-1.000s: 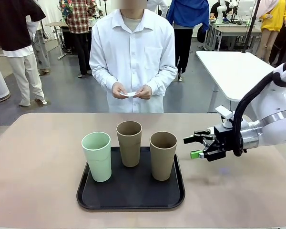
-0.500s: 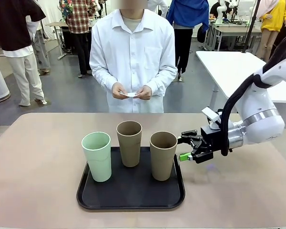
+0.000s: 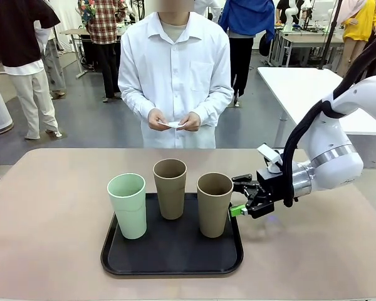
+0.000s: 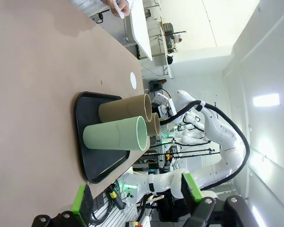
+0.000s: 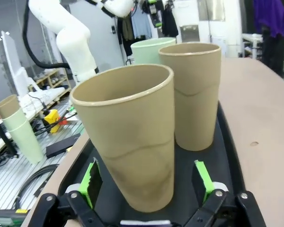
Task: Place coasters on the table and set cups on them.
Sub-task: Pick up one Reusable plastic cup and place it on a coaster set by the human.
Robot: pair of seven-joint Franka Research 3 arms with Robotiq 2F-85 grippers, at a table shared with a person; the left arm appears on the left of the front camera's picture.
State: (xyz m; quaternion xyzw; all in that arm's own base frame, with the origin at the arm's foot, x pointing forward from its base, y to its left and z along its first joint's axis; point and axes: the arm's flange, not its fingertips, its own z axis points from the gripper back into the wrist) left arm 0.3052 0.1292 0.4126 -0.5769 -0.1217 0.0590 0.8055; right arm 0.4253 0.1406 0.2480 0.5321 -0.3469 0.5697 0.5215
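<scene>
Three cups stand on a black tray (image 3: 172, 266): a mint green cup (image 3: 127, 205), a tan cup (image 3: 170, 188) behind it, and a second tan cup (image 3: 214, 204) on the right. My right gripper (image 3: 238, 195) is open and level with the lower half of that right cup. In the right wrist view the same tan cup (image 5: 128, 137) stands close ahead, with a green pad at each side of its base. The person holds a white coaster (image 3: 171, 124) in both hands beyond the beige table (image 3: 50, 207). My left gripper (image 4: 135, 196) is open, well back from the mint cup (image 4: 116, 134).
A white table (image 3: 313, 88) stands behind at the right. People stand farther back in the room. The beige top is bare to the left, right and front of the tray. In the right wrist view the other tan cup (image 5: 194, 94) and the mint cup (image 5: 154, 47) stand behind the near one.
My right gripper has moved left across the table, from well clear of the tray to beside the right tan cup. Its jaws stayed open. The cups and the person have not moved.
</scene>
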